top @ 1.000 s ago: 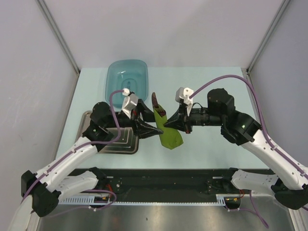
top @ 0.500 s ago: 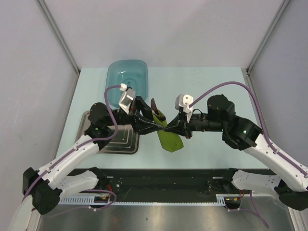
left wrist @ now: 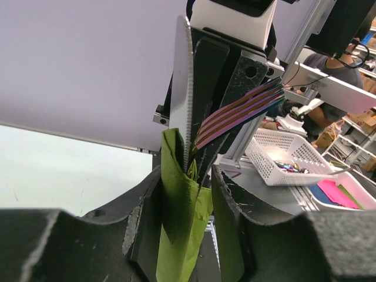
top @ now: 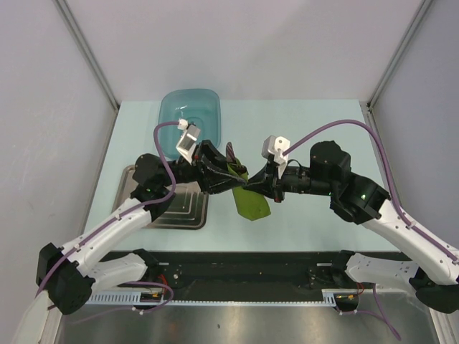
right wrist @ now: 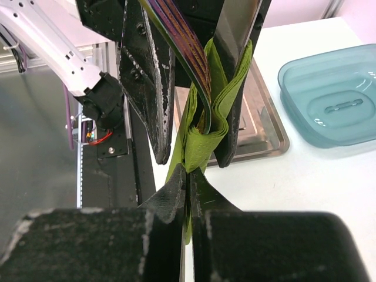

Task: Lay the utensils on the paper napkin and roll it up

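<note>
The olive-green paper napkin (top: 251, 204) is folded around the utensils and held above the table between both grippers. A fork's purple tines (top: 231, 152) stick out of its far end. My left gripper (top: 217, 177) is open. Its fingers straddle the wrapped bundle, which in the left wrist view (left wrist: 176, 200) lies against one finger, with a gap to the other. A serrated knife blade (left wrist: 187, 88) and the fork's purple tines (left wrist: 235, 114) rise from it. My right gripper (top: 259, 188) is shut on the napkin's loose flap (right wrist: 205, 141), just below the utensils (right wrist: 182, 35).
A steel tray (top: 183, 211) lies on the table under the left arm and also shows in the right wrist view (right wrist: 264, 135). A teal plastic basin (top: 190, 115) stands at the back left and also shows there (right wrist: 335, 94).
My left gripper has moved back and tilted up along the bundle. The napkin bundle has shifted slightly left. My right gripper has kept its hold on the flap.
</note>
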`<action>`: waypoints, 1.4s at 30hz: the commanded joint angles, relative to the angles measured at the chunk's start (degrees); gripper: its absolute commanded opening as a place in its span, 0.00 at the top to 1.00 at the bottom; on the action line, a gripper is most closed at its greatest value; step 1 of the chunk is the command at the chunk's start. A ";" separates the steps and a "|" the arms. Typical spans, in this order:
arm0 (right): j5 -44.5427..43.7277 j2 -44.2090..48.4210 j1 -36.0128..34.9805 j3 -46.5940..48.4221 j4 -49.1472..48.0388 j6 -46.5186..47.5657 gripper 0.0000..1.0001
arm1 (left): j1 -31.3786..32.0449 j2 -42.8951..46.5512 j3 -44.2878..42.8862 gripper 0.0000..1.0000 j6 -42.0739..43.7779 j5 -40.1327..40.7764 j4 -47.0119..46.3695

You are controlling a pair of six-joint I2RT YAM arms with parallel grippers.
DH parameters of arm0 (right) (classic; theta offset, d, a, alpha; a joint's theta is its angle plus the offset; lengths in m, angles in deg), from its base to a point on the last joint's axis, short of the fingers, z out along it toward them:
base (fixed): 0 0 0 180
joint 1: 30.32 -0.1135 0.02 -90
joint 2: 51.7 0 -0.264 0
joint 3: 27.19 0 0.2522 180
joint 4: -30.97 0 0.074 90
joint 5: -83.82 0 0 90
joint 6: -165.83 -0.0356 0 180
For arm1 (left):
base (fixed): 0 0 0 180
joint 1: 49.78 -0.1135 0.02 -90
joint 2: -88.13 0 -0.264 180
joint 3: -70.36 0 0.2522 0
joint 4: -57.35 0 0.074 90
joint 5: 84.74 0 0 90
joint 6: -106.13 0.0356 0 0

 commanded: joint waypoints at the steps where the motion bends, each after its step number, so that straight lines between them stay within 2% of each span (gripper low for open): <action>1: -1.57 0.89 -0.13 0.52 -6.25 -1.37 1.00 | 0.61 -0.66 0.68 0.58 -3.44 0.70 -6.07; 9: -1.39 0.72 0.39 0.08 -7.48 -2.96 1.00 | 0.69 -0.92 1.82 0.60 -4.40 1.14 -6.77; 13: -1.30 0.89 0.31 0.17 -7.75 -3.13 1.00 | 0.61 -1.27 2.26 0.73 -5.28 1.50 -7.47; 18: -1.83 0.80 0.31 0.08 -8.45 -3.74 1.00 | 0.69 -1.45 2.27 0.82 -6.16 1.67 -7.13; 19: -2.09 0.80 0.31 0.00 -8.71 -4.01 1.00 | 0.61 -1.54 2.18 0.82 -6.16 1.85 -6.78; 21: -2.36 0.80 0.31 -0.09 -8.89 -4.10 1.00 | 0.61 -1.45 2.09 0.76 -6.43 1.94 -6.69; 22: -2.36 0.80 0.39 -0.09 -8.89 -4.19 1.00 | 0.61 -1.19 2.09 0.63 -6.51 2.11 -6.51; 23: -2.36 0.80 0.40 -0.09 -8.89 -4.19 1.00 | 0.61 -1.10 2.09 0.60 -6.34 2.37 -6.25; 26: -2.54 0.98 0.75 -0.18 -9.15 -4.54 1.00 | 0.61 -0.66 2.26 0.55 -6.43 2.38 -5.37; 29: -2.01 1.07 1.19 -0.27 -9.33 -5.24 1.00 | 0.61 -0.57 2.62 0.55 -6.51 2.64 -5.02; 38: -0.96 1.24 1.45 -0.36 -10.47 -5.94 1.00 | 0.61 -1.89 2.26 0.78 -8.10 3.08 -7.39; 42: -0.60 1.07 1.45 -0.36 -10.82 -6.38 1.00 | 0.43 -1.80 2.00 0.98 -8.27 3.34 -7.57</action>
